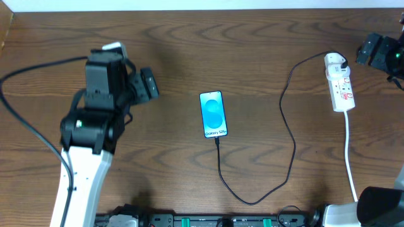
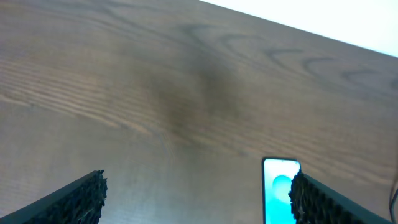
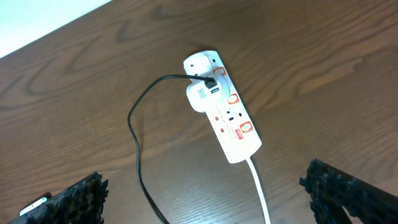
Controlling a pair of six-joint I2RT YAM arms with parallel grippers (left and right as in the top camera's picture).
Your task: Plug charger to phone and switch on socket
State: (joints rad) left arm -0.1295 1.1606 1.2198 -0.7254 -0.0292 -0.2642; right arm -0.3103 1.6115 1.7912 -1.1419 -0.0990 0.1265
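The phone lies screen up at the table's middle, its blue screen lit; its top edge shows in the left wrist view. The black charger cable runs from the phone's bottom edge, loops near the front, and rises to its white plug head, seated in the white socket strip at the right. The right wrist view shows the strip and plug head. My left gripper is open and empty, left of the phone. My right gripper is open and empty, just right of the strip's back end.
The strip's white cord runs toward the front right edge. The table's far edge meets a white wall at the back. The left arm's black cable curves over the table's left side.
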